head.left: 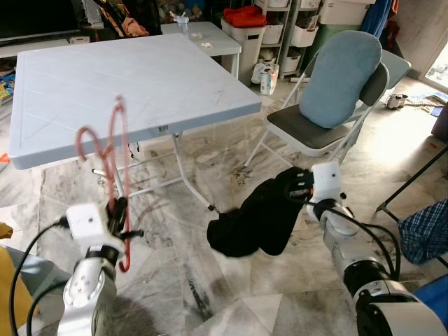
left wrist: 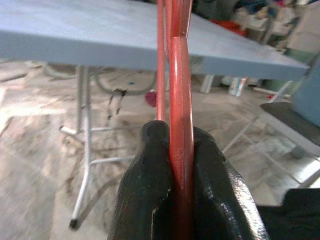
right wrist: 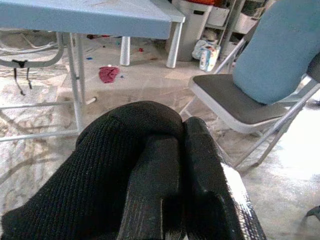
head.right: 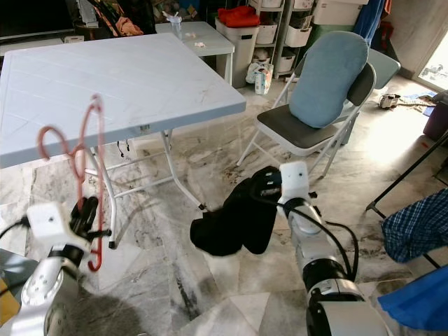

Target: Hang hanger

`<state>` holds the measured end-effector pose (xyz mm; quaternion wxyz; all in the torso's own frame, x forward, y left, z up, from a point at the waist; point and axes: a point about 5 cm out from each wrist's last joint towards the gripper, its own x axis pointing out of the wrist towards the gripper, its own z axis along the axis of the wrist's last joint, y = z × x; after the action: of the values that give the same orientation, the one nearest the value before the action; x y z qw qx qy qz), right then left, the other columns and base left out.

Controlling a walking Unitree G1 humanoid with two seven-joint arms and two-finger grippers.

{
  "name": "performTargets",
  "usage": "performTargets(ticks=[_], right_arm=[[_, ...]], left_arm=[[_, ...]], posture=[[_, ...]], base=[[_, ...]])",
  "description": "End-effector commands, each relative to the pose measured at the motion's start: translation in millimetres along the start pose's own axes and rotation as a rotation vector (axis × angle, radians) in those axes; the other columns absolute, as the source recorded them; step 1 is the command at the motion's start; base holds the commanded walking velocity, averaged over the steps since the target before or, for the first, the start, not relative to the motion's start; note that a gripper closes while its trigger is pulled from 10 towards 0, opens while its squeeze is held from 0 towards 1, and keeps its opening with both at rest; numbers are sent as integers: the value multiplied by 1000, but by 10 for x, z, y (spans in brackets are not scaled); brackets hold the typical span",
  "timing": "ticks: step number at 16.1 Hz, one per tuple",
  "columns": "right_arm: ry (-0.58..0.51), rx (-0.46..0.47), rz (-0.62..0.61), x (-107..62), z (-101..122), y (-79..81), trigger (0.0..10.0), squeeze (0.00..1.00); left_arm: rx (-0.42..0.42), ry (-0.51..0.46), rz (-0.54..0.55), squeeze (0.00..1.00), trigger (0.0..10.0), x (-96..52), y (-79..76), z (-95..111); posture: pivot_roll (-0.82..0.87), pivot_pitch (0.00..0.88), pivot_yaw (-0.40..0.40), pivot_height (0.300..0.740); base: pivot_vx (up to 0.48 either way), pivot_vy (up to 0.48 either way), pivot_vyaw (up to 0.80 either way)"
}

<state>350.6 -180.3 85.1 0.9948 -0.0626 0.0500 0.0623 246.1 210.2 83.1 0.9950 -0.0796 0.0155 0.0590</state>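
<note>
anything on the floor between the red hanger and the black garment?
Only a table leg over bare marble floor, seen in the left eye view. The left gripper holds the hanger; the right gripper holds the garment.

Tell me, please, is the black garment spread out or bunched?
Bunched: the black garment hangs crumpled from the right hand, clamped on one end.

No writing can be read anywhere: the small sticker (head.left: 162, 129) on the front edge of the folding table (head.left: 84, 84) and the print on the carton (head.left: 267, 80) standing on the floor by the chair (head.left: 318, 126) are too small to make out.
</note>
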Motion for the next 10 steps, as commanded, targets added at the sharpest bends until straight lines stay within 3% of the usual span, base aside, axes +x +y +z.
performTargets(ticks=[1,4,5,6,10], right_arm=[[-110,6,-5,48,220,-35,0,0],[-168,58,11,92,369,-6,196,0],[-186,64,23,104,421,24,4667,0],[-204,73,34,116,475,56,10000,0],[-249,73,109,88,610,181,10000,0]], left_arm=[[-15,-17,29,0,10000,-10,5,7],[9,-56,-3,0,10000,5,-68,108],[16,-65,-14,0,10000,12,-67,141],[21,-68,-11,0,10000,15,-37,165],[51,-88,7,0,10000,23,83,268]], posture=[[22,0,-50,740],[33,0,-42,740],[34,0,-39,740],[32,0,-36,740],[22,0,-45,740]], base=[[0,0,0],[286,0,0],[311,0,0],[311,0,0],[327,0,0]])
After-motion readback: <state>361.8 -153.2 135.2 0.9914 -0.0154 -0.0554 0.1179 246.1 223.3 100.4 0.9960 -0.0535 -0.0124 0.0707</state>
